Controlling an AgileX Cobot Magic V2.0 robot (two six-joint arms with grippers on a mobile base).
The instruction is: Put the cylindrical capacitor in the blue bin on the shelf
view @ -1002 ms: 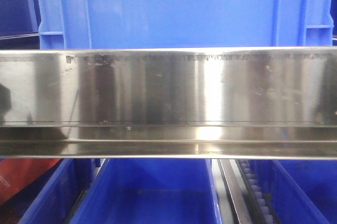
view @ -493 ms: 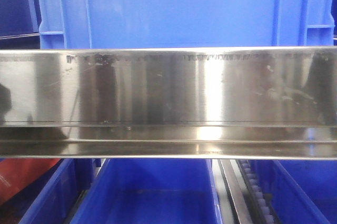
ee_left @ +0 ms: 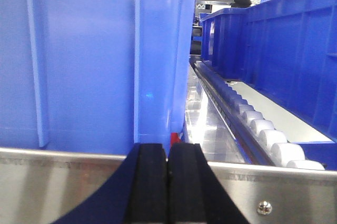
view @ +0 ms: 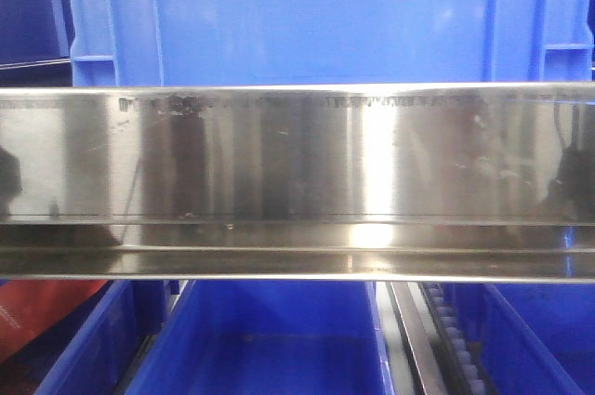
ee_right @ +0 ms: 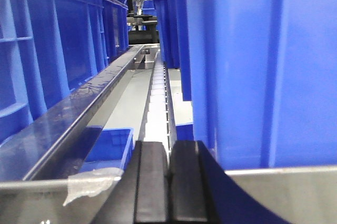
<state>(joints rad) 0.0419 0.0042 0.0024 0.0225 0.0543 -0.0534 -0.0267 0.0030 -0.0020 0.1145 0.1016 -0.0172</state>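
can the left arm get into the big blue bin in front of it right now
Probably not. The left gripper sits low at the shelf rail, fingers shut, facing the blue bin outer wall; its open top is out of view.

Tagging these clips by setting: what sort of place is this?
Probably a warehouse or factory parts store: a steel shelf with a wide front rail, large blue bins on its tiers, and roller tracks between bins.

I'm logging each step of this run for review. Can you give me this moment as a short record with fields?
left gripper: shut, nothing seen between the pads
right gripper: shut, nothing seen between the pads
shelf: steel front rail fills the front view
blue bin: on the tier above the rail
lower bin: looks empty where visible
capacitor: not visible in any view
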